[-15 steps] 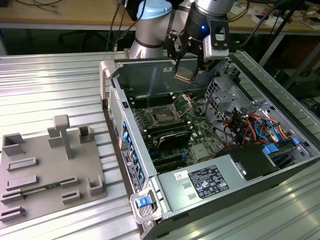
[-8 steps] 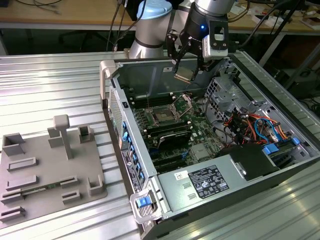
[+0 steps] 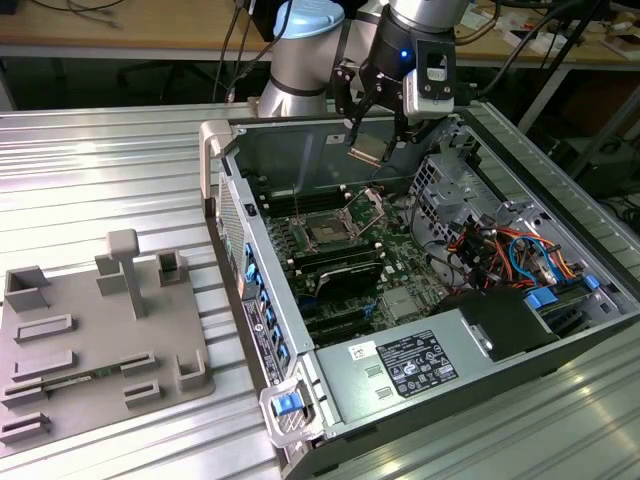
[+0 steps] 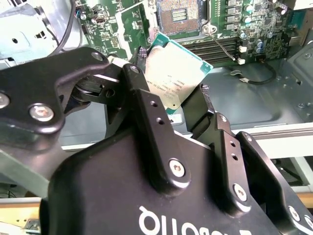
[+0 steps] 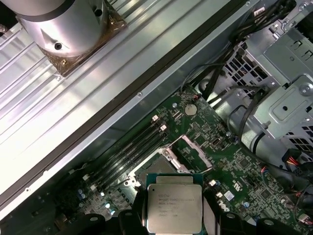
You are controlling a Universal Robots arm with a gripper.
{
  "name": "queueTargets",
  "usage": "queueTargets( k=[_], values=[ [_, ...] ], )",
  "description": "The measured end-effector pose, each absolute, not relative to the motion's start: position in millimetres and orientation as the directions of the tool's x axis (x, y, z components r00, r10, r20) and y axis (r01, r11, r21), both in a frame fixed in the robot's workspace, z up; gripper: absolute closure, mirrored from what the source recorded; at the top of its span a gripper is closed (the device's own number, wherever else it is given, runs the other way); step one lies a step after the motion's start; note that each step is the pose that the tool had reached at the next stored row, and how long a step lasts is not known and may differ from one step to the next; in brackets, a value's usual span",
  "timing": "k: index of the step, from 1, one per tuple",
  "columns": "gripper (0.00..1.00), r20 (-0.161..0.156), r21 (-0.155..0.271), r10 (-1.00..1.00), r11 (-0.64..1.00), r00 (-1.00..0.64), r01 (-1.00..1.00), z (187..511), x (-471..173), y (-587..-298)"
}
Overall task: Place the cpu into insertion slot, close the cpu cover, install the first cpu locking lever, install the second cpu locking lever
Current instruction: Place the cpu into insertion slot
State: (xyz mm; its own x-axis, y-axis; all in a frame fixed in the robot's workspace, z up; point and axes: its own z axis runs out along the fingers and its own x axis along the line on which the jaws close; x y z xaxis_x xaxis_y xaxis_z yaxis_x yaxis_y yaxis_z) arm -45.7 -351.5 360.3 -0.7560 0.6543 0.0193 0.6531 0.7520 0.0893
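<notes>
Tool: black two-finger unit (image 3: 369, 145), closed partway and clamped on the cpu. In the second wrist view the fingers (image 4: 143, 100) press on opposite edges of the chip.
Cpu: flat square chip (image 3: 365, 154) with a matt silver-grey lid and a green border. It is held tilted in the air above the motherboard, clear of the board. Both wrist views show its lid (image 4: 176, 73) (image 5: 174, 208).
Insertion slot: dark square socket with a silver metal rim (image 3: 327, 232), lying open and well below the chip.
Cpu cover: thin silver frame (image 3: 368, 207), raised on its hinge beside the socket.
Arm: silver tube with pale blue joint caps (image 3: 300, 40). It reaches over the far wall of the case, with the wrist pointing down.
Case: grey sheet-metal box (image 3: 250, 260), open on top, resting on the table.
Motherboard: green board (image 3: 400, 265) with long black memory slots (image 5: 132, 152).
Table: ribbed aluminium surface (image 3: 100, 170).
</notes>
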Motion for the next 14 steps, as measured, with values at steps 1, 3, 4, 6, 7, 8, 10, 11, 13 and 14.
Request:
queueTargets(
  k=[1, 3, 4, 6, 7, 8, 10, 11, 13, 14],
  values=[
    [0.45, 0.019, 0.089, 0.657, 0.75, -0.754, 0.655, 360.3, -45.7, -351.5],
    [0.45, 0.019, 0.089, 0.662, 0.745, -0.749, 0.661, 360.3, -45.7, -351.5],
    [0.45, 0.019, 0.089, 0.666, 0.742, -0.746, 0.665, 360.3, -45.7, -351.5],
    [0.45, 0.019, 0.089, 0.671, 0.737, -0.741, 0.67, 360.3, -45.7, -351.5],
    [0.45, 0.019, 0.089, 0.674, 0.735, -0.739, 0.672, 360.3, -45.7, -351.5],
    [0.45, 0.019, 0.089, 0.676, 0.733, -0.736, 0.675, 360.3, -45.7, -351.5],
    [0.45, 0.019, 0.089, 0.682, 0.727, -0.731, 0.68, 360.3, -45.7, -351.5],
    [0.45, 0.019, 0.089, 0.684, 0.725, -0.729, 0.683, 360.3, -45.7, -351.5],
    [0.45, 0.019, 0.089, 0.69, 0.72, -0.724, 0.688, 360.3, -45.7, -351.5],
    [0.45, 0.019, 0.089, 0.694, 0.716, -0.72, 0.693, 360.3, -45.7, -351.5]
  ],
)
